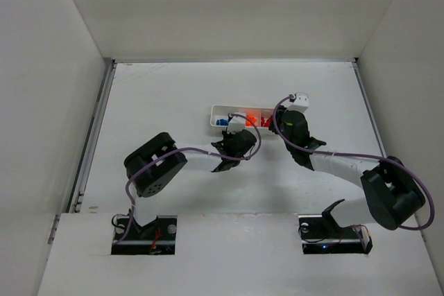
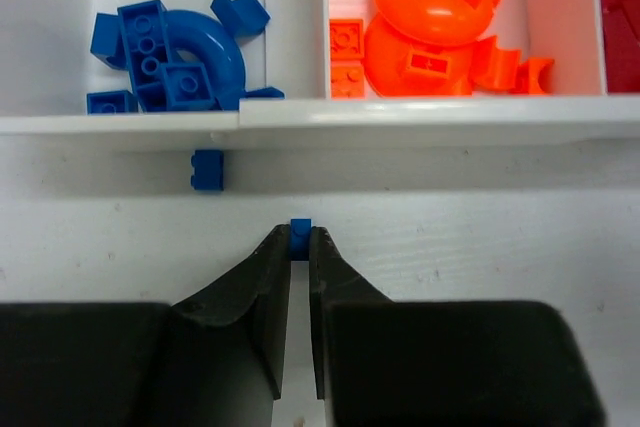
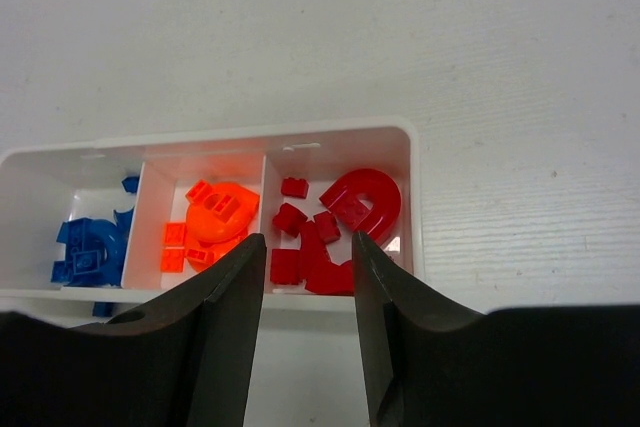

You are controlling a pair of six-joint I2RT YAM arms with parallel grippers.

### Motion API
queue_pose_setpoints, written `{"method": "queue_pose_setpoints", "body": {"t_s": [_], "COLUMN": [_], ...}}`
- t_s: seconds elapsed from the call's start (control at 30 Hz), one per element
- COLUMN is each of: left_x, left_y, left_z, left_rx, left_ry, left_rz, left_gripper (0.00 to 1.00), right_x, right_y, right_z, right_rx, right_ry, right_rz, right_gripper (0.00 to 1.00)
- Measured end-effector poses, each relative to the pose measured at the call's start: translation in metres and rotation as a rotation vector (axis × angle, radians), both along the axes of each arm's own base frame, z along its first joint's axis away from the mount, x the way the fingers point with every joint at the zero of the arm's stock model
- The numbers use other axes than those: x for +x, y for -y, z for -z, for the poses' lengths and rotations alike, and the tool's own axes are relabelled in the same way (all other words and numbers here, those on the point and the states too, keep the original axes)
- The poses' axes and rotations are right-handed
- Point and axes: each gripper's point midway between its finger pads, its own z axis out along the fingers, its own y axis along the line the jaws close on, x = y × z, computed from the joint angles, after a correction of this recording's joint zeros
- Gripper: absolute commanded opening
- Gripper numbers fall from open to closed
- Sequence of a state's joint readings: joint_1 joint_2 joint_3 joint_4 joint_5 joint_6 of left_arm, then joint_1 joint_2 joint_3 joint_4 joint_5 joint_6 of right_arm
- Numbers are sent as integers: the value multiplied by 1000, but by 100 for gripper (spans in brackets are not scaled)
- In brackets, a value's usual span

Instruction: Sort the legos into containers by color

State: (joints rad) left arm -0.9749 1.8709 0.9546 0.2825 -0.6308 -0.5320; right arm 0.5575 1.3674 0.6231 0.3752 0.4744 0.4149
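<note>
The white tray [image 2: 300, 117] has three compartments: blue legos [image 2: 170, 52] on the left, orange legos [image 2: 430, 32] in the middle, red legos [image 3: 340, 222] on the right. My left gripper [image 2: 300, 239] is shut on a tiny blue lego [image 2: 301, 234], held just in front of the tray's near wall. Another small blue lego [image 2: 207, 170] lies on the table against that wall. My right gripper [image 3: 308, 252] is open and empty above the near edge of the red compartment. In the top view the left gripper [image 1: 239, 142] and the right gripper [image 1: 281, 124] both sit at the tray [image 1: 218, 110].
White walls enclose the table on the left, back and right. The right arm's cable loops above the tray's right end [image 1: 277, 105]. A metal rail [image 1: 94, 136] runs along the table's left edge.
</note>
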Motion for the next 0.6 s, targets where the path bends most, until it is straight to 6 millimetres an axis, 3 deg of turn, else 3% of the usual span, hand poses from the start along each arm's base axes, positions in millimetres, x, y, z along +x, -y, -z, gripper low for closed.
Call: {"method": "queue_pose_setpoints", "body": {"t_s": [0.1,0.23,0.37,0.5,0.6], "left_x": [-17,-23,0,29,50], "left_y": [1,6,-8,-24,-32], "left_z": [-16,-67,-101,-106,-100], "left_rx": [-7,-91,-139,-121,-103], "left_ry": [13,83,144,159,152], "left_rz": [42,74,24,-36,-69], "left_gripper": [4,5,6,8,19], "right_x": [-1,-3,-4,-4,-4], "right_y": [0,2,2,2,2], "right_z": [1,4,4,4,4], "right_rx": [-1,-4,-2,0,0], "right_ry": [-3,-8,-8,-8,-8], "right_rz": [0,-1,-1,-2,-3], "right_gripper": [45,45,45,45,45]}}
